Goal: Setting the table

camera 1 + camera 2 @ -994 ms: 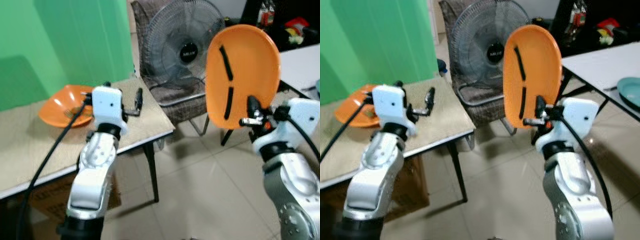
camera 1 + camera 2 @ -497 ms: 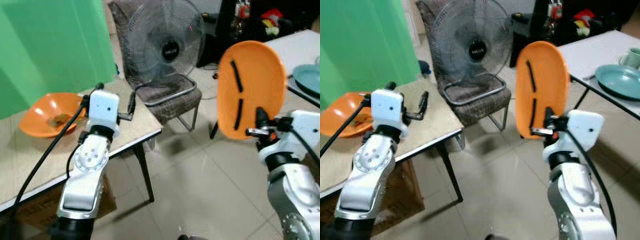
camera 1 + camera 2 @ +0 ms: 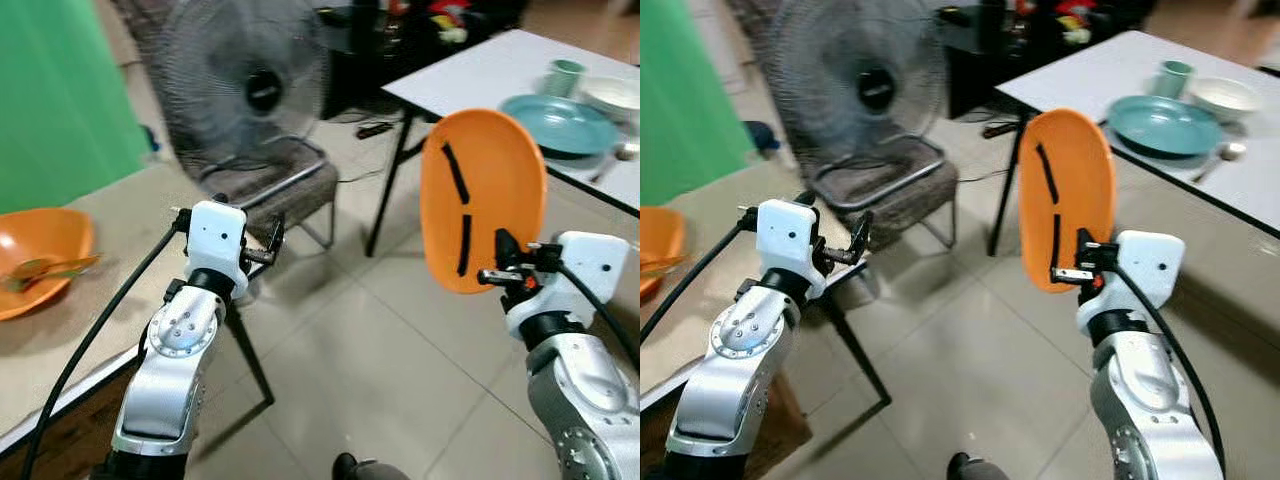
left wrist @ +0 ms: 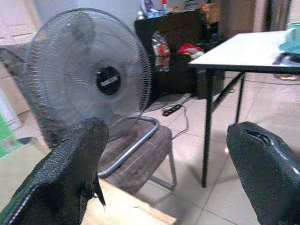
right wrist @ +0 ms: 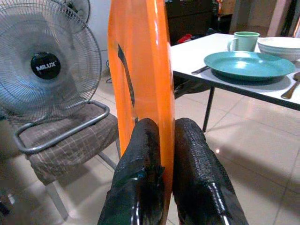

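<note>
In the left eye view the right gripper (image 3: 500, 262) stands at about 4 o'clock, its two black fingers clamped on the lower edge of an orange plate (image 3: 483, 198), which it holds upright on edge above the tiled floor (image 3: 340, 360). The left gripper (image 3: 272, 243) sits just left of centre with nothing between its fingers, over the near corner of a beige table (image 3: 110, 250). At 9 o'clock an orange bowl (image 3: 35, 250) rests on that table with something thin lying in it, too small to name. At 12 o'clock a grey fan (image 3: 240, 95) stands on a chair (image 3: 285, 190) with a chequered seat. At 2 o'clock a white table (image 3: 480, 85) carries a teal plate (image 3: 558, 122), a green cup (image 3: 566, 76) and a white bowl (image 3: 612, 95). The right eye view shows the same scene, the orange plate near centre and well apart from the white table. In the left wrist view the left gripper's fingers (image 4: 65, 173) stand wide apart and empty, the fan and the chair showing between them. In the right wrist view the right gripper's fingers (image 5: 138, 178) pinch the plate's rim from both sides, with the teal plate, the cup and a piece of cutlery (image 5: 201, 70) on the white table beyond.
</note>
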Motion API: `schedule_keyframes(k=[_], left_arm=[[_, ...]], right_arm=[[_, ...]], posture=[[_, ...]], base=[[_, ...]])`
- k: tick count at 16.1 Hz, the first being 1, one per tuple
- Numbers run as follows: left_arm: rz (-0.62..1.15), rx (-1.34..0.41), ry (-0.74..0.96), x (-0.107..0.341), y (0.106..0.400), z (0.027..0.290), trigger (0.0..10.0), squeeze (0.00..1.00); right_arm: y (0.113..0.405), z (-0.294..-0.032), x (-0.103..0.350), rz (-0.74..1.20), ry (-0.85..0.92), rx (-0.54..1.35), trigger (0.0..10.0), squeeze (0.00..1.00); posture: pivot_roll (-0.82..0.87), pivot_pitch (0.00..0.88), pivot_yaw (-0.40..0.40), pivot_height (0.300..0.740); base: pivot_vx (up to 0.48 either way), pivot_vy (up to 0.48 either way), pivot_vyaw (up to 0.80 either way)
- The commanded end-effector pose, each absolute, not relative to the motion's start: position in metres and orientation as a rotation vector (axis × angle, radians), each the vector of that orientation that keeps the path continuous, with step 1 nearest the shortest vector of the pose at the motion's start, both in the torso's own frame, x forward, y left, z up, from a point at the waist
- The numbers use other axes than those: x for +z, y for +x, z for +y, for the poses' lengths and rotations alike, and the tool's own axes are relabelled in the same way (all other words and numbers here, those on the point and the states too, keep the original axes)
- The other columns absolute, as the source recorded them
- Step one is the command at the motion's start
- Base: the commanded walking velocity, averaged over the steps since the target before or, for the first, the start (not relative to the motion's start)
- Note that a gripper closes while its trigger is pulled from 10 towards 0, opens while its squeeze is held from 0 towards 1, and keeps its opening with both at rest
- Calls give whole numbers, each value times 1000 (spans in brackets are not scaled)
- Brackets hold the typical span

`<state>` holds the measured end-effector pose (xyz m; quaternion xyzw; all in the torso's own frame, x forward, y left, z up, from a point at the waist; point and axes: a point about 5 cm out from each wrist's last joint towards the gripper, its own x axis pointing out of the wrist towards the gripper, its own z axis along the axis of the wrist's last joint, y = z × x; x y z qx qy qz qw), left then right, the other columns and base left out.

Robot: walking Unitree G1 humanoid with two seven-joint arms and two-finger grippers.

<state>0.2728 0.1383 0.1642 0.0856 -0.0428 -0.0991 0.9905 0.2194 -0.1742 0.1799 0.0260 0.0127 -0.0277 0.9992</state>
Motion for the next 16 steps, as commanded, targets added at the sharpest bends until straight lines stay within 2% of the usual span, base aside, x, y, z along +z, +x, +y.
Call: schedule_keyframes(k=[1,3,4,6,8,10,13,16], left_arm=[[-108,-205,185,169,271,139,10000,0],[-104,-200,179,171,274,140,10000,0],[-107,-183,185,171,276,141,10000,0],[-79,-188,184,171,280,139,10000,0],[-72,-194,164,170,281,138,10000,0],[-74,-205,162,170,283,137,10000,0],[-70,-222,206,171,285,135,10000,0],[-65,-252,181,170,285,130,10000,0]], right_arm=[[219,-170,184,3,65,-24,10000,0],[225,-166,183,4,70,-11,10000,0],[225,-166,183,5,67,-12,10000,0],[221,-167,183,7,69,-26,10000,0],[220,-167,183,9,71,-37,10000,0],[220,-167,183,5,68,-43,10000,0],[219,-167,182,7,70,-51,10000,0],[218,-169,181,10,71,-66,10000,0]], posture=[[4,0,-26,740],[-1,0,-21,740],[-9,0,-9,740],[-24,0,2,740],[-26,0,6,740],[-29,0,14,740],[-32,0,21,740],[-36,0,29,740]], base=[[0,0,-800],[0,480,-800],[0,0,-800],[0,-480,-800],[0,0,-800],[0,480,-800],[0,-480,-800],[0,480,-800]])
